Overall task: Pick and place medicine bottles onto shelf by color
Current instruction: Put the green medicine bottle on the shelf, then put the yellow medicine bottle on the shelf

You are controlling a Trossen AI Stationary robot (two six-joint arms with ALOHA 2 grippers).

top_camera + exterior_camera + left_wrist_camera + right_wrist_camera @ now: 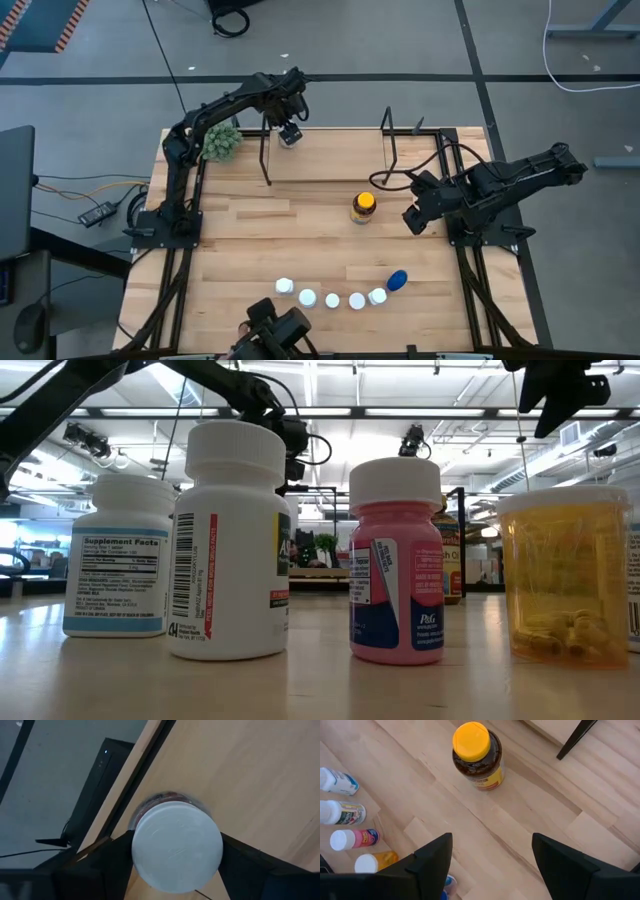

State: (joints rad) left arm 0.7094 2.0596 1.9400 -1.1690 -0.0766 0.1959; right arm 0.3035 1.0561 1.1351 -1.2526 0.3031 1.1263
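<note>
The shelf [330, 160] is a light-wood board at the table's far side, with black wire uprights [267, 152] at its ends. My left gripper [290, 134] hangs over its left end, shut on a white-capped bottle [177, 847]. The amber bottle with a yellow cap [363, 207] [477, 755] stands upright on the table in front of the shelf. My right gripper [414, 216] [492, 865] is open just right of it, touching nothing. Several small white-capped bottles [332, 299] and a blue one [397, 280] stand in a row near the table's near edge. My left gripper pinches the bottle at its white cap [142, 845], one finger [107, 865] on each side. The fingers come from above, pointing down, and the bottle stays upright under them. I cannot tell whether its base rests on the shelf board.
A green fuzzy plant ball [222, 141] sits left of the shelf by the left arm. Cables [385, 180] lie near the shelf's right upright. In the low view, white [230, 540], pink [395, 565] and amber [565, 575] bottles stand close up. Bare wood lies mid-table.
</note>
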